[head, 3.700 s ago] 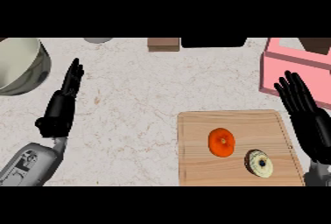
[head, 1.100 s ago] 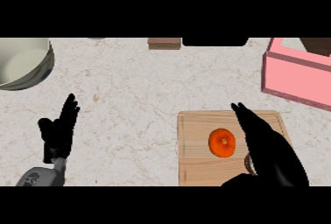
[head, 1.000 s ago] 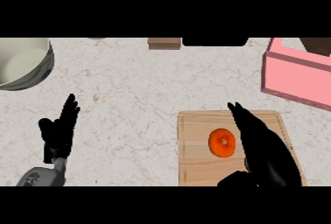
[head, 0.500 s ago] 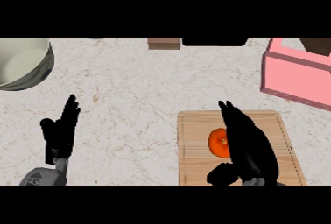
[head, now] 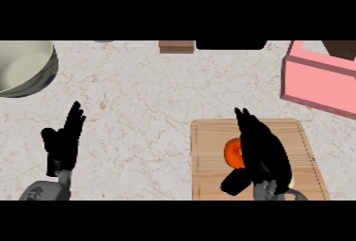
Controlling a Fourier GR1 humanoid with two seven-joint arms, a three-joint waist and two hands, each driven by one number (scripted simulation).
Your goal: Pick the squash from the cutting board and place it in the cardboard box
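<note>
At the far left edge we see a pale bowl (head: 21,68), and below it our left hand (head: 62,146) rests open, fingers straight. On the wooden cutting board (head: 208,160) the orange squash (head: 233,153) lies half hidden under our right hand (head: 261,150), fingers extended flat. Top right stands the pink box (head: 319,80)

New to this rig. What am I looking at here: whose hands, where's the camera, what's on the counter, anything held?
One view, from the robot's head, looking steeply down at the counter. The black shapes are its hands. The left hand rests open at the lower left. The right hand is over the cutting board, fingers straight, partly covering the orange squash; nothing is held yet. Also there: a pink box at the upper right and a pale bowl at the upper left.
</note>
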